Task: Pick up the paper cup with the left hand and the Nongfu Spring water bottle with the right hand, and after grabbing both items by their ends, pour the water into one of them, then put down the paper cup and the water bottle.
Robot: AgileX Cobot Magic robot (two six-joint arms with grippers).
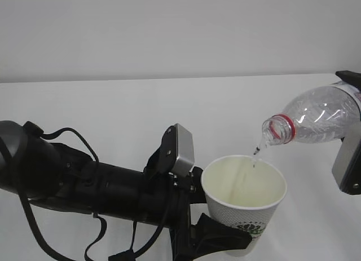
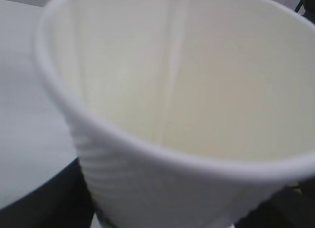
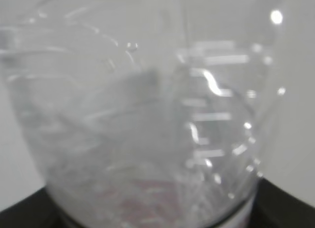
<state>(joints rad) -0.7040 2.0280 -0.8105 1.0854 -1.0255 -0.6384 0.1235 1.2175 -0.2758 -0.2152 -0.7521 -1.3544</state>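
From the exterior view, the paper cup [image 1: 243,202] stands upright and lifted, at the end of the thick black left arm. The left hand [image 1: 217,238] grips the cup around its lower part, with one black finger wrapped in front, just under the green logo. Above the cup and to its right, the Nongfu Spring water bottle [image 1: 313,115] lies tilted, its open mouth with the red neck ring pointing down toward the cup's rim. A thin line of water [image 1: 255,155] falls from the mouth into the cup. The right hand [image 1: 351,131] holds the bottle at its far end, at the picture's edge, with its grey side plate below the bottle.

In the left wrist view, the cup [image 2: 187,90] fills almost the whole picture; its cream inside looks dry as far as I can see.

In the right wrist view, the clear bottle [image 3: 147,129] is very close and blurred, sitting between the dark jaws at the bottom corners.
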